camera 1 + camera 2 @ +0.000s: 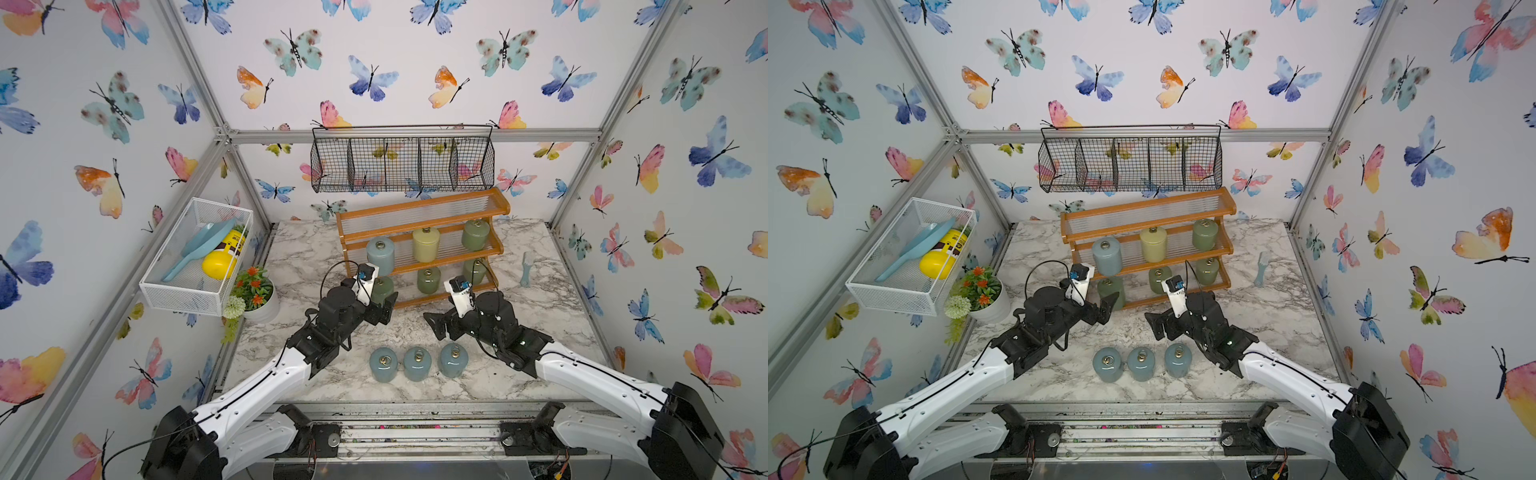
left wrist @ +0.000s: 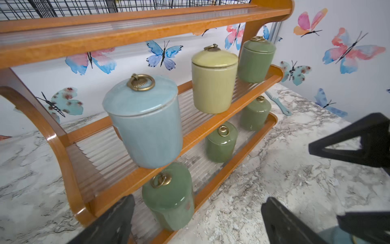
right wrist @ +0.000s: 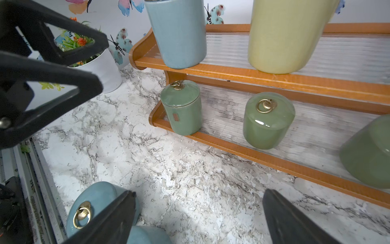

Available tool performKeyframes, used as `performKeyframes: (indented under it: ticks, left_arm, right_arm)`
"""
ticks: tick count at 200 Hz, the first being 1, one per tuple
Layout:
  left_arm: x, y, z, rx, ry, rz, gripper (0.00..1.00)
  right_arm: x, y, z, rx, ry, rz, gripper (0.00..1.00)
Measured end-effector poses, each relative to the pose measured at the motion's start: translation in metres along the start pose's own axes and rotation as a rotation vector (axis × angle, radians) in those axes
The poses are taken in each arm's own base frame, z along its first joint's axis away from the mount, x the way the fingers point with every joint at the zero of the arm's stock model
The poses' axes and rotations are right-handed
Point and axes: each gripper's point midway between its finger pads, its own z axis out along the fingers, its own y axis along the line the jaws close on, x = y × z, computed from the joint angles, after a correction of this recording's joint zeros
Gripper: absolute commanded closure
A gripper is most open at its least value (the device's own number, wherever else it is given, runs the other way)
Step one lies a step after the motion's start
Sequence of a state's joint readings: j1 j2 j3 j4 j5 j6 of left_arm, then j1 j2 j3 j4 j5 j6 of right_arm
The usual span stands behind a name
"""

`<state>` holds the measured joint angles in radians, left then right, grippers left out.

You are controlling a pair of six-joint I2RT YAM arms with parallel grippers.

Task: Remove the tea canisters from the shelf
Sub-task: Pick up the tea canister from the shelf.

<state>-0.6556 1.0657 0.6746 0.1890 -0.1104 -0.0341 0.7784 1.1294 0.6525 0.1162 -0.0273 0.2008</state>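
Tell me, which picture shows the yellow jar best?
Left wrist view: the pale yellow canister is whole and close, ring included. Both top views show it small on the shelf; the right wrist view cuts off its lid.

Shelf [image 1: 419, 216] at table [image 1: 299, 253] rear: three canisters [image 1: 426, 245] middle tier, three bottom; three on table before it.

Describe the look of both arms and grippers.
The left arm and right arm have white shells, black joints and black cables. The left gripper and right gripper are black, with hollow triangular fingers. White camera mounts sit on the wrists.
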Motion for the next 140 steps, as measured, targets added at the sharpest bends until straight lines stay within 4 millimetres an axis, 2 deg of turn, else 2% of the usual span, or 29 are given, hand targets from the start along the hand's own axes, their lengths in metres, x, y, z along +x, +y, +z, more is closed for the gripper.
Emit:
performKeyframes:
  ticks: [71, 140]
  left_arm:
    - [-0.019, 0.018, 0.041, -0.137, -0.012, 0.007, 0.02]
    - [-0.022, 0.032, 0.058, -0.232, -0.022, 0.007, 0.02]
  right_arm:
    - [-0.010, -0.003, -0.008, 0.008, -0.033, 0.000, 0.00]
    - [-0.013, -0.005, -0.013, 0.014, -0.047, 0.003, 0.00]
